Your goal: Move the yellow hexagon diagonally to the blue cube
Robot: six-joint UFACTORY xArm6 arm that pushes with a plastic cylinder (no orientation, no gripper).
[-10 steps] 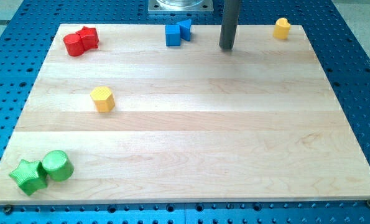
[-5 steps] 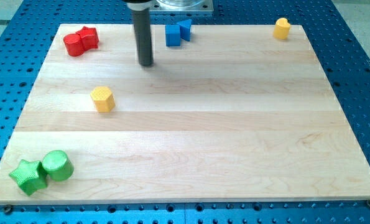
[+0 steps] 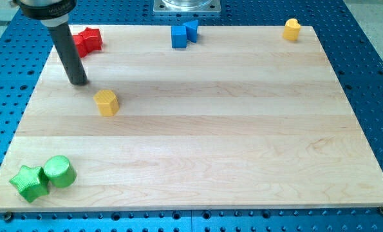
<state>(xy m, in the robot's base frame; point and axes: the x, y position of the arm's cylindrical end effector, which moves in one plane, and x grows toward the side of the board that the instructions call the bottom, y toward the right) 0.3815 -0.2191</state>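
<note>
The yellow hexagon (image 3: 106,102) lies on the wooden board (image 3: 197,135) at the view's left of centre. The blue cube (image 3: 179,37) sits near the view's top edge, with a blue triangular block (image 3: 192,29) touching its right side. My tip (image 3: 78,82) rests on the board just up and to the left of the yellow hexagon, a small gap apart from it. The rod rises to the view's top left and hides part of the red blocks.
A red star (image 3: 88,39) sits at the top left, with another red block beside it mostly hidden behind the rod. A yellow block (image 3: 292,29) is at the top right corner. A green star (image 3: 29,183) and green cylinder (image 3: 58,171) sit at the bottom left.
My tip has swept from the top right of centre, past the blue blocks, leftward and down to beside the yellow hexagon. No block has moved.
</note>
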